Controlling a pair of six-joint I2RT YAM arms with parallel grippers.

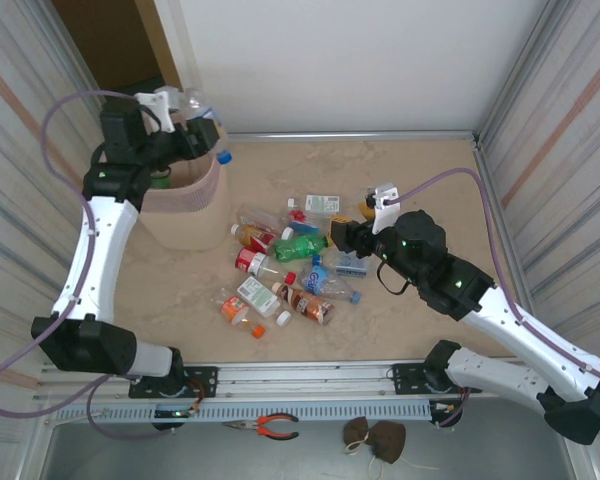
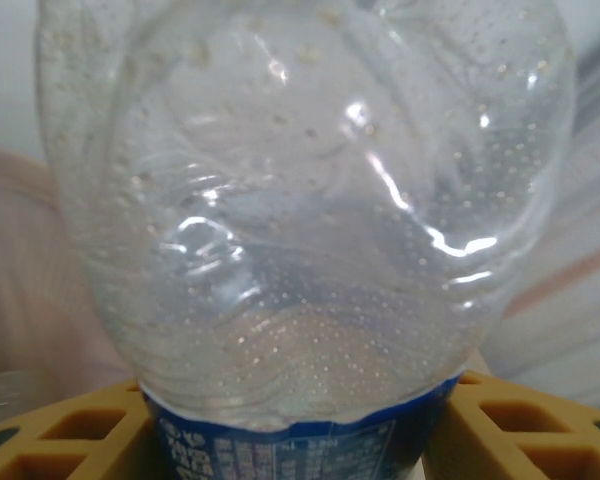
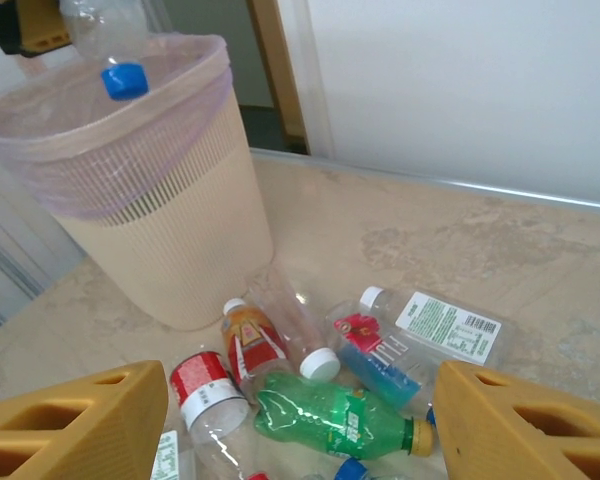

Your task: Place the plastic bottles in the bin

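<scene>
My left gripper is shut on a clear bottle with a blue label, held above the rim of the pale pink bin. In the right wrist view this bottle hangs with its blue cap pointing down into the bin's mouth. Several more bottles lie in a pile on the table, among them a green one, a red-labelled one and a blue-and-red-labelled one. My right gripper stands open above the pile's right side, holding nothing.
The marble table has striped walls on the left and right and a white wall at the back. Orange-handled pliers and a brown lump lie below the front rail. The bin stands in the far left corner.
</scene>
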